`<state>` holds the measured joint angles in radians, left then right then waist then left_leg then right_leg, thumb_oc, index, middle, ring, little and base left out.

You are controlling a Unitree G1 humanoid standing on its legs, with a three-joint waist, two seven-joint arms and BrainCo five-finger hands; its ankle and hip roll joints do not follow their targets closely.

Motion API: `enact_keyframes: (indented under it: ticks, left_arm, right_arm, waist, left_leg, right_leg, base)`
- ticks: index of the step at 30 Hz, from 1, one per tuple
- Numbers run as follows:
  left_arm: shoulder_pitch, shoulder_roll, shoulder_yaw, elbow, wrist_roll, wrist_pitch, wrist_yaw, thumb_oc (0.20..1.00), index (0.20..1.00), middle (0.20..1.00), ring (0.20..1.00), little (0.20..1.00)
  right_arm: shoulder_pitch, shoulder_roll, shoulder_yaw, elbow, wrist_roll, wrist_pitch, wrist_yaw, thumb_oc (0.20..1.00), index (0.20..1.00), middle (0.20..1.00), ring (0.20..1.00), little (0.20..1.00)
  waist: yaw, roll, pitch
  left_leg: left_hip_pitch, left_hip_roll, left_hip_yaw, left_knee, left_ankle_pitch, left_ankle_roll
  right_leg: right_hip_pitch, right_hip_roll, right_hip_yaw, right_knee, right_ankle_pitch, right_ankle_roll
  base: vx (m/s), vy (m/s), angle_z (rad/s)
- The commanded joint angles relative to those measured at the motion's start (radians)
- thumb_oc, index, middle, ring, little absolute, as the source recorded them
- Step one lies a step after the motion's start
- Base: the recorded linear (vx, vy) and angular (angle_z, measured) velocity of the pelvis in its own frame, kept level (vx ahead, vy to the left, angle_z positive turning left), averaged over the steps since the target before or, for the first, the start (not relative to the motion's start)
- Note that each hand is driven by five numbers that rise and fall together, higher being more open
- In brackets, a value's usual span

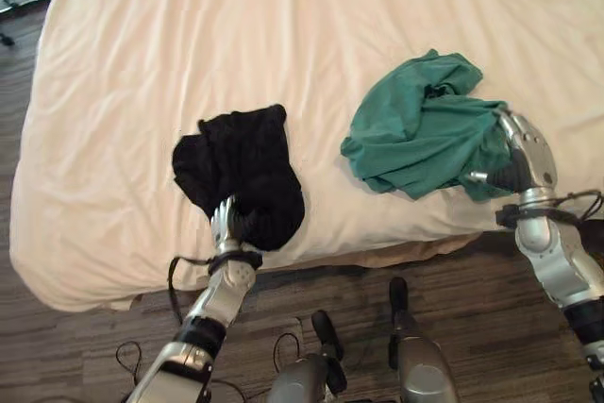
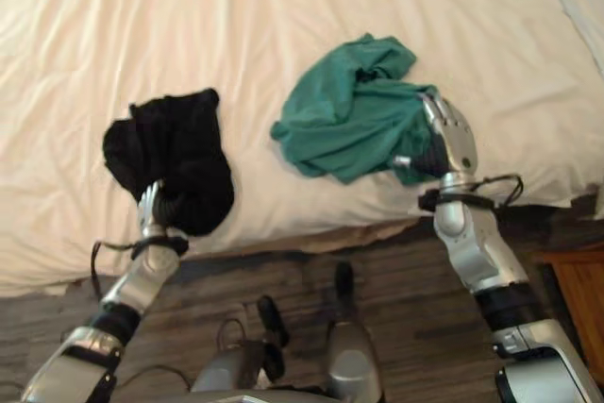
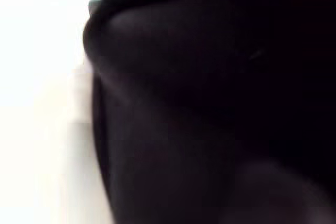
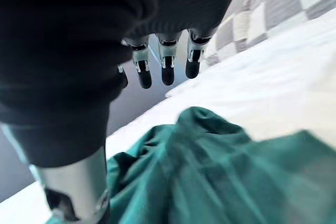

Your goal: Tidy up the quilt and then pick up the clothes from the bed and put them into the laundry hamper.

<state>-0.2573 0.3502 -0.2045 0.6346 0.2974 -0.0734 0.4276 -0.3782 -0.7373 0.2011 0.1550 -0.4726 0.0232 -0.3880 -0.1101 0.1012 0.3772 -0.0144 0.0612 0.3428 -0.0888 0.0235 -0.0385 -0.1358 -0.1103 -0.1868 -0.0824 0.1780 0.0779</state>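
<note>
Now my left hand (image 1: 224,222) is buried in the black garment (image 1: 243,172) near the bed's (image 1: 142,63) edge; I cannot tell its grip. My right hand (image 4: 166,64) hovers with fingers extended just above the green garment (image 1: 420,125), not holding. Either of the 2 garments could slip off toward the floor (image 1: 57,346) if grabbed shallowly.

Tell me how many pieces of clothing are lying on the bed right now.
2. A black garment lies near the bed's front edge at the left hand; a green garment is bunched to its right, by the right hand. More could lie beyond the views.
</note>
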Motion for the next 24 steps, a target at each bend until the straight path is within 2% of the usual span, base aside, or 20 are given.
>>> enact_keyframes:
  ticks: [1, 2, 5, 8, 10, 11, 12, 13, 14, 15, 18, 21, 22, 23, 24]
  left_arm:
    - [0.147, 0.019, 0.008, 0.225, -0.032, 0.073, -0.047, 0.200, 0.200, 0.200, 0.200, 0.200]
    - [0.146, 0.019, 0.010, 0.225, -0.032, 0.072, -0.046, 0.200, 0.200, 0.200, 0.200, 0.200]
    - [0.178, 0.027, 0.013, 0.292, -0.053, 0.064, -0.039, 0.200, 0.200, 0.200, 0.200, 0.200]
    - [0.188, 0.027, 0.010, 0.302, -0.067, 0.051, -0.035, 0.200, 0.200, 0.200, 0.200, 0.200]
    - [0.193, 0.031, 0.005, 0.289, -0.097, 0.030, -0.030, 0.200, 0.200, 0.200, 0.200, 0.200]
    - [0.192, 0.031, -0.013, 0.266, -0.128, 0.004, -0.033, 0.200, 0.200, 0.200, 0.200, 0.200]
    - [0.192, 0.031, -0.012, 0.266, -0.128, 0.004, -0.033, 0.200, 0.200, 0.200, 0.200, 0.200]
    - [0.177, 0.033, -0.044, 0.233, -0.144, -0.016, -0.043, 0.200, 0.200, 0.200, 0.200, 0.200]
    - [0.177, 0.033, -0.044, 0.233, -0.144, -0.016, -0.043, 0.200, 0.200, 0.200, 0.200, 0.200]
    - [0.154, 0.025, -0.084, 0.193, -0.153, -0.034, -0.063, 0.200, 0.200, 0.200, 0.200, 0.200]
    - [0.141, 0.021, -0.124, 0.153, -0.153, -0.040, -0.094, 0.200, 0.200, 0.200, 0.200, 0.200]
    - [0.150, 0.010, -0.142, 0.122, -0.146, -0.041, -0.118, 0.200, 0.200, 0.200, 0.200, 0.200]
    - [0.168, 0.003, -0.138, 0.111, -0.120, -0.041, -0.136, 0.200, 0.200, 0.200, 0.200, 0.200]
    - [0.168, 0.003, -0.139, 0.111, -0.120, -0.041, -0.136, 0.200, 0.200, 0.200, 0.200, 0.200]
    - [0.179, 0.008, -0.117, 0.115, -0.081, -0.028, -0.139, 0.200, 0.200, 0.200, 0.200, 0.200]
  right_arm:
    - [-0.103, -0.028, 0.074, -0.004, -0.024, -0.032, 0.024, 1.000, 1.000, 1.000, 1.000, 1.000]
    - [-0.107, -0.028, 0.077, -0.001, -0.024, -0.033, 0.023, 1.000, 1.000, 1.000, 1.000, 1.000]
    - [-0.244, -0.018, 0.201, 0.150, 0.012, -0.036, 0.063, 1.000, 1.000, 1.000, 1.000, 1.000]
    - [-0.313, 0.002, 0.264, 0.262, 0.028, -0.040, 0.078, 1.000, 1.000, 1.000, 1.000, 1.000]
    - [-0.393, 0.014, 0.327, 0.399, 0.042, -0.042, 0.092, 1.000, 1.000, 1.000, 1.000, 1.000]
    - [-0.453, 0.036, 0.366, 0.557, 0.079, -0.039, 0.118, 1.000, 1.000, 1.000, 1.000, 1.000]
    - [-0.456, 0.037, 0.368, 0.559, 0.079, -0.040, 0.117, 1.000, 1.000, 1.000, 1.000, 1.000]
    - [-0.500, 0.064, 0.379, 0.735, 0.128, -0.035, 0.141, 0.200, 0.200, 0.200, 0.200, 0.200]
    - [-0.500, 0.064, 0.379, 0.735, 0.128, -0.035, 0.141, 0.200, 0.200, 0.200, 0.200, 0.200]
    - [-0.518, 0.084, 0.359, 0.895, 0.172, -0.023, 0.160, 0.200, 0.200, 0.200, 0.200, 0.200]
    - [-0.519, 0.094, 0.321, 1.010, 0.217, -0.014, 0.189, 0.200, 0.200, 0.200, 0.200, 0.200]
    - [-0.457, 0.098, 0.283, 0.984, 0.241, -0.019, 0.199, 0.200, 0.200, 0.200, 0.200, 0.200]
    - [-0.340, 0.100, 0.229, 0.904, 0.265, -0.029, 0.200, 0.200, 0.200, 0.200, 0.200, 0.200]
    - [-0.339, 0.100, 0.229, 0.904, 0.265, -0.029, 0.200, 0.200, 0.200, 0.200, 0.200, 0.200]
    - [-0.172, 0.108, 0.146, 0.790, 0.303, -0.043, 0.197, 0.200, 0.200, 0.200, 0.200, 0.200]
  waist:
    - [0.066, -0.051, -0.057]
    - [0.064, -0.052, -0.058]
    - [0.103, -0.042, -0.052]
    - [0.114, -0.035, -0.047]
    - [0.130, -0.026, -0.041]
    - [0.146, -0.014, -0.037]
    - [0.144, -0.014, -0.037]
    - [0.156, 0.001, -0.038]
    - [0.156, 0.001, -0.038]
    - [0.164, 0.014, -0.042]
    - [0.167, 0.023, -0.048]
    - [0.163, 0.020, -0.053]
    - [0.151, 0.006, -0.063]
    - [0.151, 0.006, -0.064]
    - [0.130, -0.015, -0.070]
  left_leg:
    - [0.007, 0.082, 0.011, 0.002, 0.001, -0.094]
    - [0.003, 0.082, 0.011, 0.002, 0.004, -0.093]
    - [-0.017, 0.088, -0.007, 0.002, 0.018, -0.105]
    - [-0.027, 0.091, -0.017, 0.002, 0.026, -0.109]
    - [-0.043, 0.092, -0.029, 0.002, 0.037, -0.115]
    - [-0.060, 0.091, -0.039, 0.002, 0.047, -0.122]
    - [-0.060, 0.091, -0.039, 0.002, 0.047, -0.122]
    - [-0.075, 0.089, -0.051, 0.002, 0.055, -0.128]
    - [-0.075, 0.089, -0.051, 0.002, 0.055, -0.128]
    - [-0.084, 0.089, -0.056, 0.002, 0.059, -0.134]
    - [-0.081, 0.090, -0.066, 0.002, 0.063, -0.137]
    - [-0.069, 0.090, -0.065, 0.002, 0.058, -0.134]
    - [-0.054, 0.087, -0.061, 0.002, 0.049, -0.127]
    - [-0.055, 0.087, -0.061, 0.002, 0.049, -0.127]
    - [-0.029, 0.084, -0.051, 0.002, 0.029, -0.118]
  right_leg:
    - [0.001, -0.078, 0.001, 0.053, -0.148, 0.101]
    - [-0.002, -0.078, 0.001, 0.052, -0.144, 0.100]
    - [-0.003, -0.079, -0.021, 0.048, -0.145, 0.096]
    - [-0.005, -0.078, -0.028, 0.044, -0.142, 0.093]
    - [-0.010, -0.078, -0.037, 0.040, -0.140, 0.093]
    - [-0.015, -0.079, -0.047, 0.036, -0.138, 0.091]
    - [-0.015, -0.079, -0.048, 0.036, -0.138, 0.091]
    - [-0.015, -0.083, -0.062, 0.025, -0.133, 0.092]
    - [-0.015, -0.083, -0.062, 0.025, -0.133, 0.092]
    - [-0.007, -0.087, -0.081, 0.013, -0.129, 0.095]
    - [0.012, -0.090, -0.093, 0.007, -0.130, 0.098]
    - [0.029, -0.092, -0.096, 0.008, -0.133, 0.099]
    - [0.044, -0.093, -0.095, 0.007, -0.136, 0.099]
    - [0.043, -0.093, -0.095, 0.007, -0.136, 0.099]
    - [0.059, -0.094, -0.090, 0.008, -0.140, 0.103]
  base:
    - [-0.03, -0.045, 0.19]
    - [-0.03, -0.058, 0.08]
    - [-0.03, -0.054, 0.30]
    - [-0.03, -0.022, 0.29]
    - [-0.05, -0.031, 0.28]
    - [-0.04, -0.024, 0.25]
    - [-0.06, -0.016, 0.28]
    - [-0.03, -0.001, 0.28]
    - [-0.04, -0.007, 0.31]
    - [-0.02, -0.007, 0.25]
    - [0.00, 0.019, 0.27]
    - [0.02, 0.047, 0.11]
    - [0.03, 0.067, 0.02]
    - [0.06, 0.084, 0.06]
    - [0.06, 0.057, 0.03]
